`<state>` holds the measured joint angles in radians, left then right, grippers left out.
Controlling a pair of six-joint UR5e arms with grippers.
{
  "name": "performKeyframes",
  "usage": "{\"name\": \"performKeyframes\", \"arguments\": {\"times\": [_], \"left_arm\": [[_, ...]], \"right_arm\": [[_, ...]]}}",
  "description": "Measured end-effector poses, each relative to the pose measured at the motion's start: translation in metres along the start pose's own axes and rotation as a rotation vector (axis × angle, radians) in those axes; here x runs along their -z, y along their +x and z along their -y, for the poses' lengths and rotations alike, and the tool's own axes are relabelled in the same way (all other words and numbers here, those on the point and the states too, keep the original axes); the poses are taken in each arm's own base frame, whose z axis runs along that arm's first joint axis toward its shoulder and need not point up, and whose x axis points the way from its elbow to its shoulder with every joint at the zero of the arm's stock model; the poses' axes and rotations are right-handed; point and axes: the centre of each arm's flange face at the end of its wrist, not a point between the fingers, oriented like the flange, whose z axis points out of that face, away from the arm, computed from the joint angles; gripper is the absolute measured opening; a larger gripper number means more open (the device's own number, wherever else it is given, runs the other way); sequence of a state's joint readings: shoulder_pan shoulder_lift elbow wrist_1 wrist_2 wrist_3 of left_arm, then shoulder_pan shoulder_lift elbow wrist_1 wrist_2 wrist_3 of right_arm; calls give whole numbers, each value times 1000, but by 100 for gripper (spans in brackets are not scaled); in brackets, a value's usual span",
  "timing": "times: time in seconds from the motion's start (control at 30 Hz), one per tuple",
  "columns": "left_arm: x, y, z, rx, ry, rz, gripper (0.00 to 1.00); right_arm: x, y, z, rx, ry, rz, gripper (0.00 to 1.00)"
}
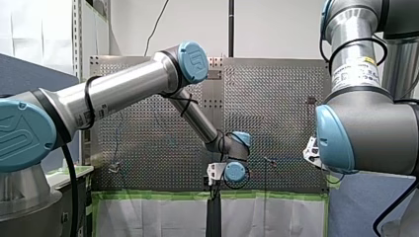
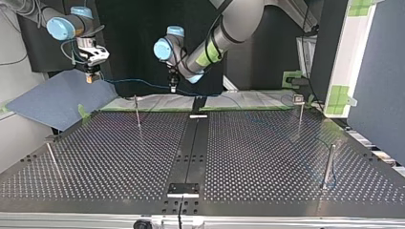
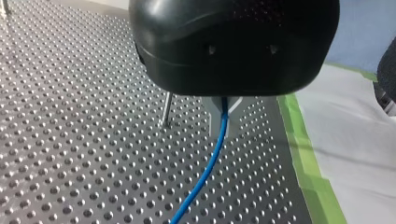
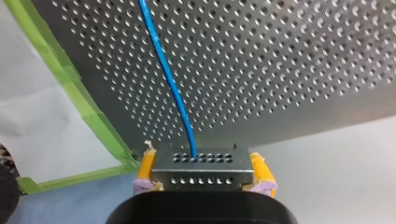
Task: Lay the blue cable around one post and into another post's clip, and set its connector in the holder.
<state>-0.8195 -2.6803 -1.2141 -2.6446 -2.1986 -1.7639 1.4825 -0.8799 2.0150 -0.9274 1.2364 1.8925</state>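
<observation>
The blue cable (image 2: 138, 84) hangs in the air between my two grippers, beyond the table's far edge in the top view. My right gripper (image 4: 201, 173) has its yellow pads (image 4: 145, 169) shut on the cable's perforated metal connector (image 4: 201, 163), with the cable (image 4: 173, 88) leaving ahead of it. In the top view my right gripper (image 2: 92, 76) is at the upper left. My left gripper (image 2: 173, 87) is shut on the cable further along. In the left wrist view the cable (image 3: 210, 158) comes out from between the metal fingers (image 3: 215, 106) of my left gripper (image 3: 224, 109), above the perforated table.
Thin posts stand on the table (image 2: 119, 157): one at the far left (image 2: 137, 112), one with a clip at the far right (image 2: 299, 107), one near right (image 2: 328, 167), and a leaning one at the near left (image 2: 52, 157). A black plate (image 2: 183, 189) sits at the near middle. Green tape (image 3: 308, 163) edges the table.
</observation>
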Motion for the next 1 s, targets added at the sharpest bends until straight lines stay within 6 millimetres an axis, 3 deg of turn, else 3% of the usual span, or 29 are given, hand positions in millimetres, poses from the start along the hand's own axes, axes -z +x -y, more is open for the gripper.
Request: {"name": "performKeyframes", "arguments": {"times": [0.3, 0.6, 1.0], "left_arm": [[8, -2, 9, 0, 14, 4, 0], [20, -31, 26, 8, 23, 41, 0], [42, -28, 49, -80, 68, 49, 0]], "right_arm": [[-7, 14, -16, -20, -19, -38, 0], [-12, 23, -27, -24, -35, -54, 0], [-14, 28, -35, -24, -44, -71, 0]]}}
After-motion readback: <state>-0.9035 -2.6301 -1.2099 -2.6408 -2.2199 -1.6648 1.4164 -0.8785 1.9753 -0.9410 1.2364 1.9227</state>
